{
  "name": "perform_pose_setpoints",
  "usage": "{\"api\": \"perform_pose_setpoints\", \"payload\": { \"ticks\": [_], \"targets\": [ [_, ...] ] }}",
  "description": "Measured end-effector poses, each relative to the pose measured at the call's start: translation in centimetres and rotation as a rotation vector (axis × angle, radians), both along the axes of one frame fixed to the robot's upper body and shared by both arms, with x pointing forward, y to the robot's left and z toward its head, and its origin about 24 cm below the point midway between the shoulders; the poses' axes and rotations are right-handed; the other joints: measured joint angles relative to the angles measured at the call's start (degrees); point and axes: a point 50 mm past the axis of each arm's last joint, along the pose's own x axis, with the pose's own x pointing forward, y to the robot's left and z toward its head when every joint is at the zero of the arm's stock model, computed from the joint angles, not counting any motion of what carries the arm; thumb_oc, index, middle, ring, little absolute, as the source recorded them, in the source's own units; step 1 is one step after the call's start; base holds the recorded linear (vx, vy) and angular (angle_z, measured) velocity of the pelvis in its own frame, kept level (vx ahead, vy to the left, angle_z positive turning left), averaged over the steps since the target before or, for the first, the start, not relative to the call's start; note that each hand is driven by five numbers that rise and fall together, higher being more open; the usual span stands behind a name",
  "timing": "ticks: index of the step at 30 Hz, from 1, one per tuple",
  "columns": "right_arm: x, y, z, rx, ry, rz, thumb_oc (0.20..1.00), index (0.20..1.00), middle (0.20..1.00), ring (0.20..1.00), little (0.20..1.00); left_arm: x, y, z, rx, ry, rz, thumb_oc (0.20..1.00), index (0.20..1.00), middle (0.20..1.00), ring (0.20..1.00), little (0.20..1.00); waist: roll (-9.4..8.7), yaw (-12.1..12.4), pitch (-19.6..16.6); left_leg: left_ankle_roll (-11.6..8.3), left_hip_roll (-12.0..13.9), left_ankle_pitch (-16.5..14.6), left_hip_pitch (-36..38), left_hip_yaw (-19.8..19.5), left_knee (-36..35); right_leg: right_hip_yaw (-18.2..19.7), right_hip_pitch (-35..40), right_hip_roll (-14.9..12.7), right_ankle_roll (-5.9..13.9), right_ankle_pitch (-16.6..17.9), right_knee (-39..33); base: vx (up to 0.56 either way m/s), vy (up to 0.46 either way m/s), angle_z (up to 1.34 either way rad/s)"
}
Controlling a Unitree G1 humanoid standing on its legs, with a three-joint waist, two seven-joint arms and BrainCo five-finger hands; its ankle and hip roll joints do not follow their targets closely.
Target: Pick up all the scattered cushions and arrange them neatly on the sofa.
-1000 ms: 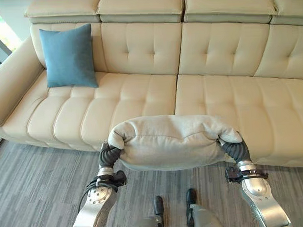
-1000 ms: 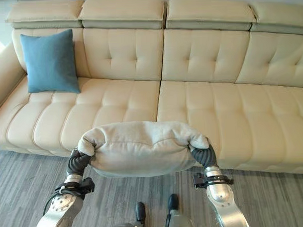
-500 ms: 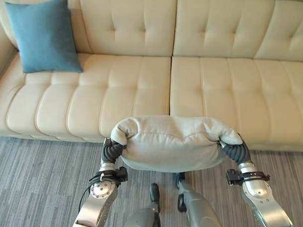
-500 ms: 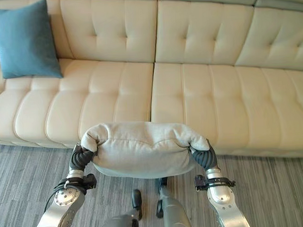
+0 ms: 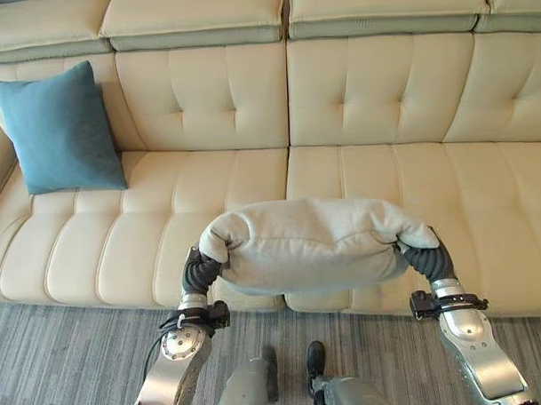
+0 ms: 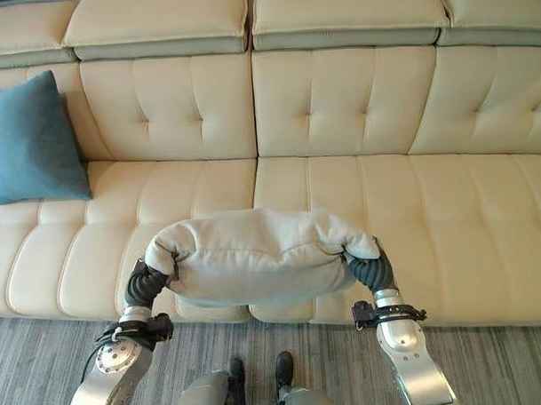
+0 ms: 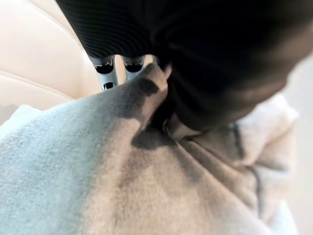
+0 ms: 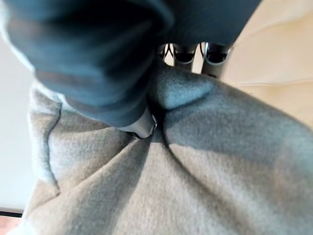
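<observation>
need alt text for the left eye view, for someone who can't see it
A robot holds a pale grey cushion between its left hand and right hand, one at each end, above the front edge of a cream sofa. A blue cushion leans upright against the sofa's backrest at its left end.

I'm in a home living room: a long cream sofa ahead of my hands, blue cushion on it, grey plank floor below.
</observation>
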Motion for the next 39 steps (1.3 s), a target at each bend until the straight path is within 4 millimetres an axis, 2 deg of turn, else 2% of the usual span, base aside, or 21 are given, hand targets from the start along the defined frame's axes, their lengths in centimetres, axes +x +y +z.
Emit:
{"api": "perform_pose_setpoints", "payload": {
  "ticks": [2, 3, 4, 5, 6, 9, 11, 14, 15, 16, 18, 20, 22, 23, 24, 25, 27, 29, 30, 36, 39],
  "targets": [
    [0.0, 0.4, -0.1, -0.004, 0.004, 0.018, 0.200, 0.200, 0.200, 0.200, 0.200, -0.4, 0.2, -0.3, 0.001, 0.017, 0.012, 0.200, 0.200, 0.200, 0.200, 0.200, 0.07, 0.47, -1.17, -1.04, -0.10, 2.14, 2.71, -1.83, -3.68, 0.21, 0.54, -0.27, 1.25, -1.13, -0.03, 0.30, 0.113, -0.12],
    [0.1, 0.3, 0.1, -0.009, -0.001, 0.015, 0.200, 0.200, 0.200, 0.200, 0.200, -0.2, 0.1, -0.2, 0.000, 0.010, 0.010, 0.200, 0.200, 0.200, 0.200, 0.200, 0.50, -0.27, -1.24, -1.85, -0.02, 3.89, 3.58, -1.36, -5.75, -0.05, 0.61, -0.28, 1.59, -1.39, -0.02, 0.21, 0.111, 0.23],
    [0.2, 0.2, 0.1, -0.012, -0.002, 0.012, 0.200, 0.200, 0.200, 0.200, 0.200, -0.1, -0.1, -0.1, -0.004, 0.006, 0.008, 0.200, 0.200, 0.200, 0.200, 0.200, 0.94, -0.75, -1.16, -1.07, 0.29, 6.30, 4.38, -1.02, -7.85, -0.04, 0.67, -0.05, 1.72, -1.48, -0.02, 0.07, 0.034, 0.30],
    [0.2, 0.0, 0.1, -0.019, -0.002, 0.005, 0.200, 0.200, 0.200, 0.200, 0.200, -0.1, -0.1, -0.1, -0.008, 0.004, 0.008, 0.200, 0.200, 0.200, 0.200, 0.200, 1.45, -0.58, -1.22, 0.55, 0.93, 11.77, 5.91, -0.96, -9.63, -0.07, 0.89, 0.52, 2.23, -1.82, -0.02, 0.26, 0.154, 0.18],
    [0.0, 0.1, -0.3, -0.010, 0.013, 0.000, 0.200, 0.200, 0.200, 0.200, 0.200, -0.2, -0.1, -0.2, -0.005, 0.013, 0.011, 0.200, 0.200, 0.200, 0.200, 0.200, 1.76, -0.65, -1.05, 2.32, 1.22, 14.11, 8.75, -1.42, -10.73, -0.14, 2.67, 0.73, 3.91, -3.38, 0.10, 0.29, 0.197, 0.08],
    [-0.5, 0.3, -0.9, -0.001, 0.039, -0.016, 0.200, 0.200, 0.200, 0.200, 0.200, -0.4, -0.2, -0.4, -0.003, 0.024, 0.011, 0.200, 0.200, 0.200, 0.200, 0.200, 1.44, -0.12, -1.02, 3.27, -1.03, 13.29, 10.81, -1.22, -10.74, 0.20, 4.37, -1.75, 5.49, -4.07, 0.86, 0.28, 0.220, 0.03],
    [-0.5, 0.4, -1.0, 0.005, 0.044, -0.012, 0.200, 0.200, 0.200, 0.200, 0.200, -0.3, 0.0, -0.2, 0.012, 0.015, 0.006, 0.200, 0.200, 0.200, 0.200, 0.200, 1.52, -0.08, -1.04, 3.54, -2.25, 11.58, 11.48, -0.53, -10.75, 0.33, 4.89, -3.07, 6.44, -4.78, 0.94, 0.21, 0.233, -0.13],
    [-0.5, 0.8, -1.2, 0.017, 0.052, -0.004, 0.200, 0.200, 0.200, 0.200, 0.200, -0.3, 0.4, -0.1, 0.028, 0.016, 0.008, 0.200, 0.200, 0.200, 0.200, 0.200, 1.38, 0.09, -1.04, 3.63, -2.63, 9.49, 11.90, 1.10, -10.76, 1.70, 3.82, -3.89, 7.22, -5.60, 3.22, 0.08, 0.245, -0.29],
    [-0.5, 0.9, -1.2, 0.006, 0.052, -0.006, 0.200, 0.200, 0.200, 0.200, 0.200, -0.3, 0.5, -0.2, 0.029, 0.022, 0.015, 0.200, 0.200, 0.200, 0.200, 0.200, 2.00, 0.11, -0.94, 3.92, -1.81, 9.32, 12.09, 1.91, -10.77, 2.22, 0.49, -4.03, 8.36, -7.53, 9.77, -0.05, 0.152, -0.38],
    [-0.6, 0.8, -1.4, 0.006, 0.057, -0.007, 0.200, 0.200, 0.200, 0.200, 0.200, -0.3, 0.6, -0.2, 0.035, 0.023, 0.014, 0.200, 0.200, 0.200, 0.200, 0.200, 1.92, -0.10, -0.98, 4.13, -1.67, 9.17, 12.30, 2.38, -10.75, 2.47, -1.42, -4.18, 9.00, -8.03, 13.39, -0.07, 0.245, -0.54],
    [-0.4, 1.0, -1.1, -0.001, 0.043, -0.008, 0.200, 0.200, 0.200, 0.200, 0.200, -0.1, 0.8, 0.0, 0.055, 0.018, 0.008, 0.200, 0.200, 0.200, 0.200, 0.200, 1.24, -0.44, -0.83, 5.06, -1.27, 8.69, 12.39, 3.96, -10.77, 4.22, -9.81, -5.41, 10.87, -10.11, 28.65, -0.01, 0.171, -0.46],
    [-0.4, 1.0, -1.0, -0.001, 0.034, -0.025, 0.200, 0.200, 0.200, 0.200, 0.200, 0.1, 0.8, 0.1, 0.068, 0.016, -0.005, 0.200, 0.200, 0.200, 0.200, 0.200, 0.65, -1.02, -1.14, 5.37, -1.68, 8.50, 12.14, 4.74, -10.77, 4.90, -12.95, -6.64, 10.56, -12.16, 31.69, 0.06, 0.034, -0.23],
    [-0.2, 1.1, -0.9, 0.006, 0.026, -0.034, 0.200, 0.200, 0.200, 0.200, 0.200, 0.5, 0.7, 0.4, 0.072, 0.004, -0.004, 0.200, 0.200, 0.200, 0.200, 0.200, 0.41, -0.82, -1.12, 4.90, -1.70, 8.83, 11.92, 5.19, -10.77, 4.89, -13.74, -7.33, 10.32, -12.06, 26.90, 0.08, 0.005, -0.25],
    [0.1, 1.4, -0.6, 0.013, 0.013, -0.037, 0.200, 0.200, 0.200, 0.200, 0.200, 1.0, 0.7, 0.8, 0.074, -0.015, 0.006, 0.200, 0.200, 0.200, 0.200, 0.200, 0.41, -0.56, -1.12, 4.63, -1.42, 9.02, 11.49, 5.43, -10.77, 4.94, -13.19, -7.02, 9.98, -11.03, 19.78, 0.06, -0.035, -0.17],
    [0.3, 1.4, -0.4, 0.013, 0.005, -0.035, 0.200, 0.200, 0.200, 0.200, 0.200, 1.2, 0.8, 1.0, 0.075, -0.025, 0.011, 0.200, 0.200, 0.200, 0.200, 0.200, 0.35, -0.29, -1.17, 4.56, -1.43, 9.08, 11.15, 5.45, -10.77, 5.02, -13.02, -7.05, 9.68, -9.77, 16.21, 0.11, -0.037, -0.13],
    [0.5, 1.5, -0.2, 0.013, -0.002, -0.033, 0.200, 0.200, 0.200, 0.200, 0.200, 1.5, 0.8, 1.2, 0.077, -0.031, 0.014, 0.200, 0.200, 0.200, 0.200, 0.200, 0.40, -0.26, -1.15, 4.78, -1.39, 8.93, 10.86, 5.45, -10.77, 5.00, -12.73, -7.05, 9.79, -7.50, 13.79, 0.09, -0.025, 0.13],
    [0.5, 1.5, -0.3, 0.016, -0.003, -0.043, 0.200, 0.200, 0.200, 0.200, 0.200, 1.9, 0.9, 1.1, 0.082, -0.027, 0.024, 0.200, 0.200, 0.200, 0.200, 0.200, 0.40, -0.26, -1.25, 4.65, -1.38, 9.01, 10.81, 4.98, -10.79, 5.06, -7.96, -6.16, 9.63, 1.11, 4.95, 0.20, -0.061, 0.24],
    [0.9, 2.1, -0.2, 0.007, -0.004, -0.025, 0.200, 0.200, 0.200, 0.200, 0.200, 1.9, 0.8, 1.0, 0.066, -0.024, 0.045, 0.200, 0.200, 0.200, 0.200, 0.200, 0.37, 0.22, -1.56, 4.54, -1.14, 8.99, 11.02, 5.12, -11.14, 4.60, -5.26, -5.64, 8.63, 4.18, -0.30, 0.20, -0.055, 0.02],
    [1.1, 2.2, 0.0, 0.007, -0.011, -0.022, 0.200, 0.200, 0.200, 0.200, 0.200, 1.9, 0.8, 1.0, 0.063, -0.026, 0.052, 0.200, 0.200, 0.200, 0.200, 0.200, 0.40, 0.30, -1.67, 4.53, -0.97, 8.99, 10.99, 5.12, -11.18, 4.64, -5.30, -5.46, 8.67, 5.01, -0.51, 0.17, -0.039, 0.03],
    [1.2, 2.1, -0.1, 0.004, -0.004, -0.036, 0.200, 0.200, 0.200, 0.200, 0.200, 1.9, 0.5, 1.0, 0.053, -0.026, 0.060, 0.200, 0.200, 0.200, 0.200, 0.200, 0.46, 0.60, -3.32, 3.63, 0.32, 9.39, 11.03, 3.89, -11.16, 2.81, -4.61, -4.06, 6.87, 4.75, -0.21, 0.13, -0.026, 0.10],
    [2.4, 2.3, 0.3, -0.009, -0.015, -0.041, 0.200, 0.200, 0.200, 0.200, 0.200, 2.3, 0.5, 1.0, 0.057, -0.025, 0.069, 0.200, 0.200, 0.200, 0.200, 0.200, 0.43, 0.00, -3.39, 3.73, 0.37, 9.76, 11.07, 3.10, -11.04, 1.72, -4.20, -3.96, 6.61, 4.55, -0.21, 0.11, -0.018, 0.17]
  ]
}}
